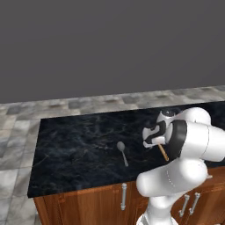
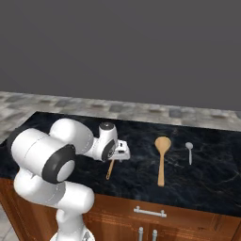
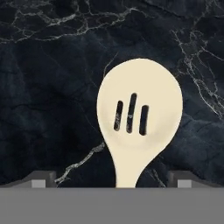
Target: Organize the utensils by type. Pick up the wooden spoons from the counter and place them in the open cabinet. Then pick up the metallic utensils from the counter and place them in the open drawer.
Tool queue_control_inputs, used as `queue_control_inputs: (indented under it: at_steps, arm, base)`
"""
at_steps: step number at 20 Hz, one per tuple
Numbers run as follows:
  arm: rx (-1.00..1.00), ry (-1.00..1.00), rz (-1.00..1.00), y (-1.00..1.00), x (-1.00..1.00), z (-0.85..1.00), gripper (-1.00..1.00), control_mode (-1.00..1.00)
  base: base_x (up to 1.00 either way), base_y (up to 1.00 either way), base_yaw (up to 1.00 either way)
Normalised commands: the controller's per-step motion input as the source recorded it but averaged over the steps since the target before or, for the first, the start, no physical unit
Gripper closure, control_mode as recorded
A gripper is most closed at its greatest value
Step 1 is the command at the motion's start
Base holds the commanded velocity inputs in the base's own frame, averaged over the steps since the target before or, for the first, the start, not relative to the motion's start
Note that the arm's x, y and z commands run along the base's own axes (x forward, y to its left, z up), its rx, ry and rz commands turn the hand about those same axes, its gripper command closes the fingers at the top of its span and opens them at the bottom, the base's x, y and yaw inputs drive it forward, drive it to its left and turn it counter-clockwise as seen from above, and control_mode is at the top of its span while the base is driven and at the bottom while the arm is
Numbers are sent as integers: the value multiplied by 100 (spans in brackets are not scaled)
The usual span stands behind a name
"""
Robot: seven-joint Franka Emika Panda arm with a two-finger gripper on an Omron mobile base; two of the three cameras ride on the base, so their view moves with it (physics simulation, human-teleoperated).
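The black marble counter carries everything. The gripper hangs over a slotted wooden spoon near the front edge, fingers spread wide either side of its handle. Farther right lie a plain wooden spoon and a small metal spoon.

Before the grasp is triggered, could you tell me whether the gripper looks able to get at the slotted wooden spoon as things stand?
Probably yes. The gripper hangs right over the slotted wooden spoon with its jaws open, one on each side of the handle. The spoon lies flat on the dark counter, with nothing between them.
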Motion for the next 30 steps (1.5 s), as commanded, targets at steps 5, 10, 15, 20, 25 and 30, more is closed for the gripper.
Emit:
queue_control_inputs:
  at_steps: [5, 10, 15, 20, 25, 30]
  arm:
    - [0, 3, 1, 0, 3, -20, 100, -100]
    - [0, 6, 0, 0, -13, -21, 100, -100]
    - [0, 10, -2, -3, -13, 4, 100, -100]
    - [0, 9, -1, -1, -4, 75, 100, -100]
    - [0, 0, 2, 0, -32, 94, 100, -100]
    - [0, 0, 0, 1, -25, 60, 100, -100]
  base:
    - [0, 0, 0]
    - [0, 0, 0]
    - [0, 0, 0]
    - [0, 0, 0]
    - [0, 0, 0]
    - [0, 0, 0]
